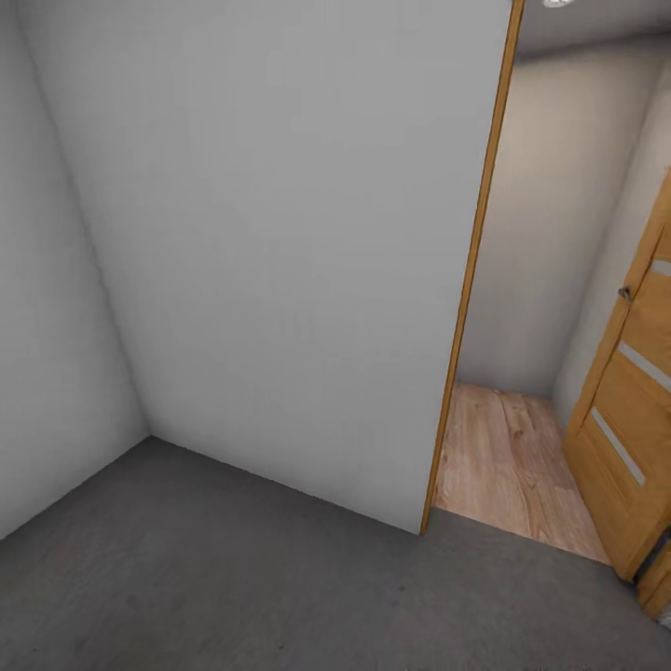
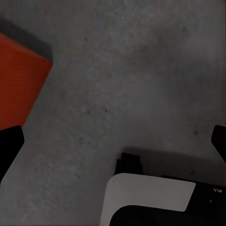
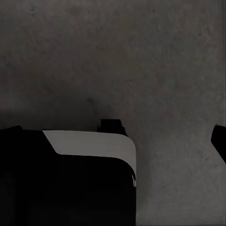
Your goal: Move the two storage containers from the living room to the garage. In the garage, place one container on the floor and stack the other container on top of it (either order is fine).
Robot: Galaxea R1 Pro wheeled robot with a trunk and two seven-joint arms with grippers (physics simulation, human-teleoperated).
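A wall (image 1: 280, 242) stands before me on the floor (image 1: 233, 578), a doorway (image 1: 522, 373) opens to its right with the door (image 1: 634, 410) swung rightward, and a storage container (image 2: 19, 89) rests on the floor below my left hand (image 2: 113, 141).

We log one storage container (image 2: 19, 84), cut off at the frame edge beside the floor (image 2: 132, 80); door (image 1: 634, 419) likewise cropped.

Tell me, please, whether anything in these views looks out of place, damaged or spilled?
Nothing stands out. The grey floor is unmarked, the white wall is intact, and the wood-panelled door stands open onto plank flooring. One red-orange storage container sits at the edge of the left wrist view, with no visible damage.
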